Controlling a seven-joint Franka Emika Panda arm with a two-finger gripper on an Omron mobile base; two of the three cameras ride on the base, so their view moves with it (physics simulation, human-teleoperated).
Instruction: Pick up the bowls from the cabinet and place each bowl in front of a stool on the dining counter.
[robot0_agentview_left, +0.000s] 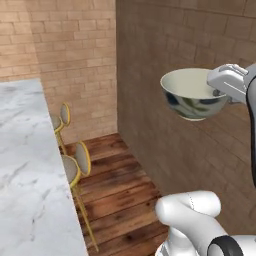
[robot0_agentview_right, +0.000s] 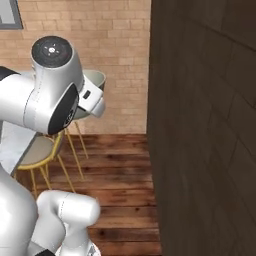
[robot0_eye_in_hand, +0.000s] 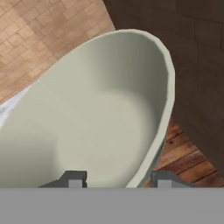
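My gripper (robot0_agentview_left: 218, 92) is shut on the right rim of a bowl (robot0_agentview_left: 192, 96), cream inside with a dark green-blue pattern outside, and holds it upright in the air beside a dark brick wall. In the hand view the bowl (robot0_eye_in_hand: 103, 127) lies close below, its rim running between my two fingertips (robot0_eye_in_hand: 74, 178). The dining counter (robot0_agentview_left: 25, 165) is the white-grey marble slab at the left, well below and left of the bowl. Two stools (robot0_agentview_left: 76, 167) with tan seats and yellow rims stand along its right edge; one stool (robot0_agentview_right: 39, 150) appears behind my arm. The cabinet is out of view.
A dark brown brick wall (robot0_agentview_left: 200, 165) runs close along the right. A lighter tan brick wall (robot0_agentview_left: 75, 60) closes the far end. Between the stools and the dark wall lies a strip of wooden floor (robot0_agentview_left: 120, 185).
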